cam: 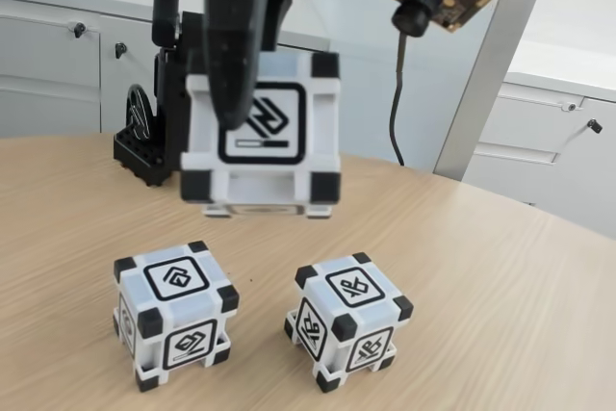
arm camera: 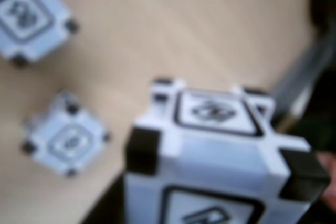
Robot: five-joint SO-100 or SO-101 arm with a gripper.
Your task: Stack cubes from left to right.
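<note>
Black gripper [cam: 252, 117] up in the air, fingers pinching a pale grey-white plastic cube with black corner blocks [cam: 262, 132], one dark finger [cam: 231, 84] pressed down across its front face in the fixed view. That held cube hangs well clear of the light wooden table [cam: 500, 276], toward its far edge. Below, two matching cubes sit nearer the front edge: the left cube [cam: 175, 313] and the right cube [cam: 348, 320], near each other but apart.

Risk from here, I'd say: the cube looks gripped off-centre, so it could swing or slip on the way down, land skewed and knock a lower cube aside.

The wrist view is blurred; the held cube [arm camera: 220, 156] looms large, and the glyphs on the two table cubes are unreadable there. The opposing finger is hidden behind the cube.
</note>
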